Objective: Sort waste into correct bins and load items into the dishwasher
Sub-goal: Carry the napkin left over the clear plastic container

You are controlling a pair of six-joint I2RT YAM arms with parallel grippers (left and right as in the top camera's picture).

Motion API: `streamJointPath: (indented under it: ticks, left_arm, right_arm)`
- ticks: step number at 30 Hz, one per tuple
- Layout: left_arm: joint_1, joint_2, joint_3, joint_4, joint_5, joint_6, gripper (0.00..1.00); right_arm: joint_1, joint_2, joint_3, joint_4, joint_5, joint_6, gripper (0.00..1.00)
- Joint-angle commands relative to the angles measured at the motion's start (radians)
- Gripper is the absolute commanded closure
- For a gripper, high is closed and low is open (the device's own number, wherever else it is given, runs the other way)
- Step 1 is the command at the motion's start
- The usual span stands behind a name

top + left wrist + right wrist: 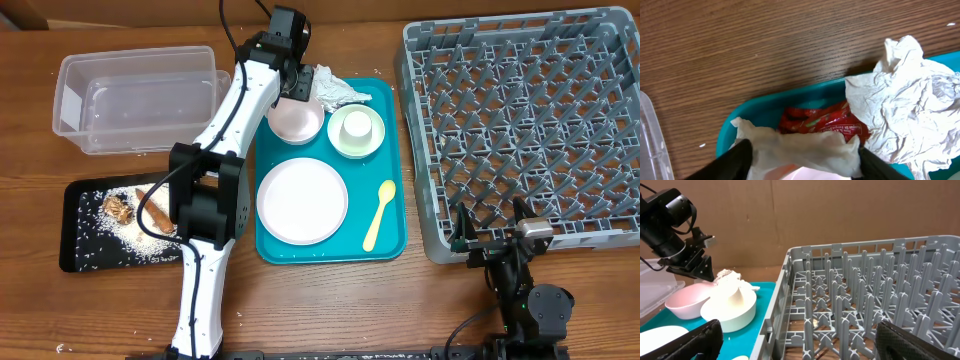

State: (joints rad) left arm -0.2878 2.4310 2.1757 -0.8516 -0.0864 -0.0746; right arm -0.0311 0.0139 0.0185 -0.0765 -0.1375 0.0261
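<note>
Only the left wrist view shows the red wrapper (820, 122), partly covered by a crumpled napkin (800, 145), in the teal tray's (765, 107) far-left corner. The left arm stretches there with its wrist bent down. The left gripper (805, 162) is part-open and straddles that napkin, touching both sides; I cannot tell whether it grips. The right gripper (802, 345) gapes empty by the dish rack (865, 305).

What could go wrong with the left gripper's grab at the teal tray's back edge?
The left gripper straddles a crumpled white paper napkin lying against the small red wrapper; closing may drag both along. The pale pink bowl sits close under the jaws; the fingers could clip its rim or tip it.
</note>
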Motion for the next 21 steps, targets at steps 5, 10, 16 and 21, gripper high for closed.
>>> streamJointPath:
  ticks: [5,10,16,21]
  left_arm:
    - [0.000,0.022,0.014,-0.008,-0.002,0.000,0.77]
    - [-0.005,-0.025,0.029,-0.045,0.002,-0.043,0.96]
    - [-0.008,-0.094,0.029,-0.105,0.018,-0.072,0.96]
    - [-0.008,-0.114,0.028,-0.187,0.071,-0.082,0.96]
  right_arm:
    - [0.000,-0.010,-0.010,0.004,0.010,0.000,0.00]
    - [0.000,-0.010,-0.010,0.004,0.010,-0.001,0.00]
    - [0.000,-0.010,-0.010,0.004,0.010,-0.001,0.00]
    - [0.000,-0.010,-0.010,0.004,0.010,-0.001,0.00]
